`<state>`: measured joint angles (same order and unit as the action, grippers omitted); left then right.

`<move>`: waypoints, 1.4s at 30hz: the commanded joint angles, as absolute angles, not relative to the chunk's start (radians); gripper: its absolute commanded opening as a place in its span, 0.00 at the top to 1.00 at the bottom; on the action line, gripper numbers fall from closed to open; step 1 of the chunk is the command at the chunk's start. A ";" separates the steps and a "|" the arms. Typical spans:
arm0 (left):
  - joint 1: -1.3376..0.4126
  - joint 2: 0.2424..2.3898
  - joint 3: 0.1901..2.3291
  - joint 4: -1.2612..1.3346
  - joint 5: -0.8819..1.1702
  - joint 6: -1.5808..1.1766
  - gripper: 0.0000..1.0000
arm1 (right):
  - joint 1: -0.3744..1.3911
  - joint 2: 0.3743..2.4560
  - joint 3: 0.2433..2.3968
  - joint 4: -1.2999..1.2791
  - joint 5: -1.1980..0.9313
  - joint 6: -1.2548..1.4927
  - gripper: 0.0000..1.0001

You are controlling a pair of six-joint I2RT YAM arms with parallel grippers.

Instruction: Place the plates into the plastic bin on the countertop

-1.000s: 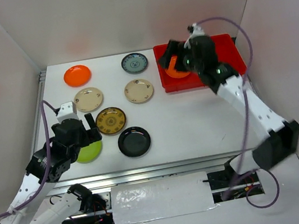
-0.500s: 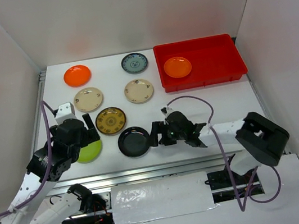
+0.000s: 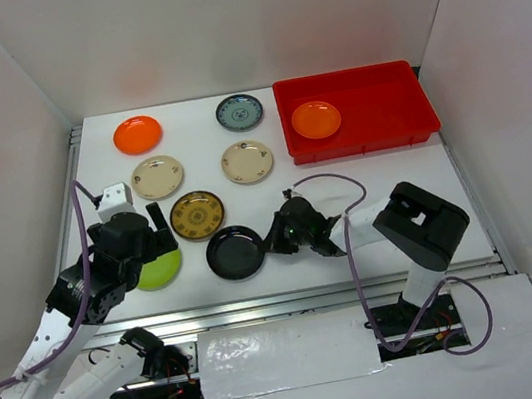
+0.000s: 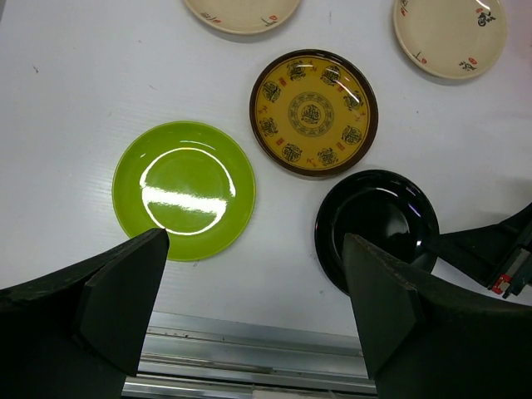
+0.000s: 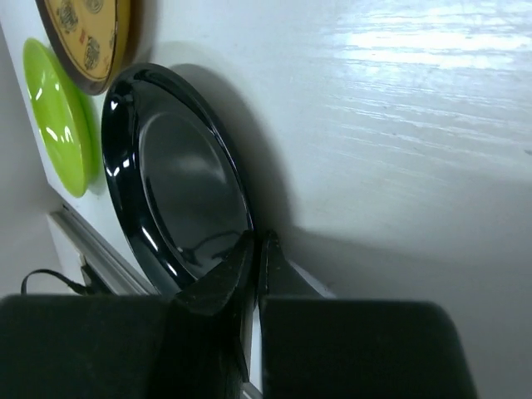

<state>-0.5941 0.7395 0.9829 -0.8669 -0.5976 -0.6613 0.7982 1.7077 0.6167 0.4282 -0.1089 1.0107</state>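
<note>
At the near edge of the countertop, the left gripper hovers with its fingers wide apart above the lime green plate. Just right of it lies the glossy black plate. The right gripper reaches in low from that plate's right side, its fingers drawn to a thin slit over the right rim, one over the bowl and one outside, so the rim looks pinched. Farther back sit the brown-gold plate, two cream plates, an orange plate and the grey-blue plate. The red bin fills the far right corner with another orange plate inside. From the black plate it lies away and rightward, on the right arm's side.
</note>
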 commanded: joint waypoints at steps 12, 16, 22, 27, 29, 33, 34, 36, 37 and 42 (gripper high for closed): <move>-0.591 0.703 1.000 -0.848 -0.629 -0.678 0.01 | 0.432 1.284 0.987 -0.221 0.262 0.821 1.00; -0.592 0.712 1.000 -0.848 -0.624 -0.677 0.01 | 0.195 1.530 1.282 -0.322 0.212 0.761 1.00; -0.592 0.729 0.997 -0.839 -0.604 -0.661 0.01 | 0.022 1.937 1.627 -0.344 0.029 0.719 1.00; -0.592 0.733 0.996 -0.827 -0.588 -0.647 0.01 | -0.040 2.098 1.808 -0.376 -0.052 0.683 1.00; -0.592 0.741 0.996 -0.824 -0.580 -0.644 0.01 | -0.044 2.138 1.838 -0.373 -0.092 0.673 1.00; -0.592 0.745 0.996 -0.825 -0.575 -0.640 0.01 | -0.041 2.144 1.824 -0.339 -0.113 0.667 1.00; -0.592 0.744 0.996 -0.824 -0.574 -0.638 0.01 | -0.040 2.158 1.833 -0.351 -0.117 0.663 0.99; -0.592 0.739 0.996 -0.822 -0.572 -0.640 0.01 | -0.034 2.175 1.879 -0.376 -0.129 0.649 0.72; -0.592 0.736 0.996 -0.824 -0.571 -0.637 0.01 | -0.029 2.180 1.888 -0.394 -0.129 0.646 0.55; -0.592 0.727 0.994 -0.822 -0.575 -0.641 0.01 | -0.006 2.067 1.813 -0.350 -0.092 0.627 0.00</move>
<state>-0.5938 0.7395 0.9829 -0.8593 -0.5713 -0.6552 -0.0238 2.1612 1.8290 -0.3748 -0.1024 0.6521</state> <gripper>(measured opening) 0.993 0.989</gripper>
